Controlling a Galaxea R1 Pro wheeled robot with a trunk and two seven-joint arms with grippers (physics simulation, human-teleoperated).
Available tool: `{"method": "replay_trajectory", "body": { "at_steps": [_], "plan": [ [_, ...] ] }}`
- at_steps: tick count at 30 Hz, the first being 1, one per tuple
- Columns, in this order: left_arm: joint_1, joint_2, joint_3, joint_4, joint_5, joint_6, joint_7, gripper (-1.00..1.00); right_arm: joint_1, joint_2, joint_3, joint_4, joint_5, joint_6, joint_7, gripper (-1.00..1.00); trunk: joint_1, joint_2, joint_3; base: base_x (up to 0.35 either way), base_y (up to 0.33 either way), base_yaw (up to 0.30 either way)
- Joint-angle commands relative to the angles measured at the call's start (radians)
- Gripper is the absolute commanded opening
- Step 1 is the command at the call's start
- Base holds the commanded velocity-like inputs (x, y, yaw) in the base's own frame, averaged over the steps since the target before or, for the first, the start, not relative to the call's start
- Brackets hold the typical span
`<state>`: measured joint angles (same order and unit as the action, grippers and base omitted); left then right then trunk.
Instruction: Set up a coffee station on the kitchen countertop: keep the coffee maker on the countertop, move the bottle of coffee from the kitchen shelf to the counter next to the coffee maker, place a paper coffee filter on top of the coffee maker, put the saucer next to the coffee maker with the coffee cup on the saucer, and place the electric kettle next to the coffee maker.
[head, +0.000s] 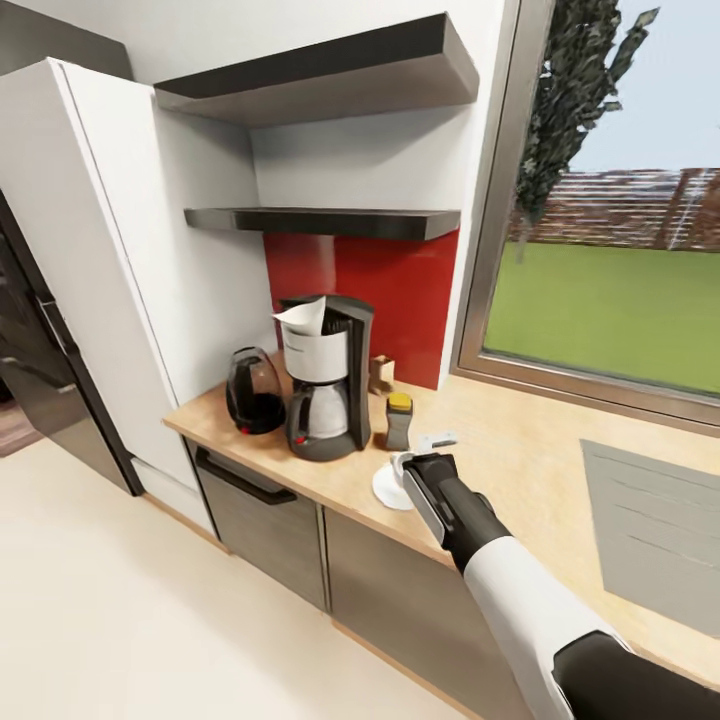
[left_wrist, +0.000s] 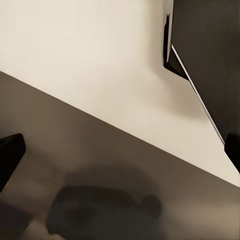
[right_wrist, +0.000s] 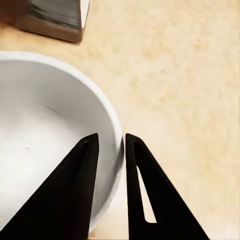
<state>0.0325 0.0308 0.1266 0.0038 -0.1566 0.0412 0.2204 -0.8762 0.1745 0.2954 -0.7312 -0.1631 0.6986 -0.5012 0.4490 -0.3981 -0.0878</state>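
Head view: the coffee maker (head: 325, 385) stands left of centre on the countertop (head: 520, 450), a paper filter (head: 303, 318) resting on its top. The kettle (head: 254, 391) sits just to its left, the coffee bottle (head: 398, 420) just to its right. The right gripper (head: 408, 476), at lower centre, reaches over the saucer (head: 386, 487), which lies in front of the bottle, near the counter's front edge. A small pale object further right on the counter is too indistinct to name.

Right wrist view: the two black fingers (right_wrist: 75, 190) straddle the rim of a white dish (right_wrist: 50, 130), one inside and one outside, drawn close with the rim pinched between them. Whether this is the saucer itself or a cup on it cannot be told. The bottle's base (right_wrist: 52, 17) appears at upper left of this frame.

Left wrist view: the left gripper's fingertips (left_wrist: 10, 155) sit at opposite edges of the frame, spread wide, over bare floor (left_wrist: 90, 65).

The step in hand appears to be setting the dish beside the coffee maker. It is best kept level, lowered until flat on the counter, clear of the bottle, and released only once it rests, with the fingers then lifted straight off the rim so it does not tip or slide.
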Motion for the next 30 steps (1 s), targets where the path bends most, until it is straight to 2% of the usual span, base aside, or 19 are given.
{"method": "replay_trajectory", "body": {
  "at_steps": [1,6,13,30],
  "plan": [
    [0.0,0.0,0.008,-0.001,-0.011,0.003,0.002,1.0,-0.001,0.0,0.003,0.001,-0.008,0.002,-0.01,-1.0,0.001,-0.002,-0.002,0.241,0.245,0.0],
    [0.0,0.0,0.007,-0.001,-0.012,0.003,0.003,1.0,-0.001,0.0,0.002,0.004,-0.006,0.003,-0.012,-1.0,0.001,-0.002,-0.002,0.159,0.14,0.0],
    [0.0,0.0,0.008,0.0,-0.011,0.003,0.004,1.0,-0.001,0.0,0.002,0.032,-0.006,0.004,-0.041,-1.0,0.001,-0.002,-0.002,0.006,0.005,0.0],
    [0.0,0.0,0.008,-0.001,-0.01,0.005,0.009,1.0,-0.001,0.0,0.002,0.104,-0.01,0.002,-0.043,-1.0,0.001,-0.002,-0.002,0.0,0.0,0.0]
  ]
}}
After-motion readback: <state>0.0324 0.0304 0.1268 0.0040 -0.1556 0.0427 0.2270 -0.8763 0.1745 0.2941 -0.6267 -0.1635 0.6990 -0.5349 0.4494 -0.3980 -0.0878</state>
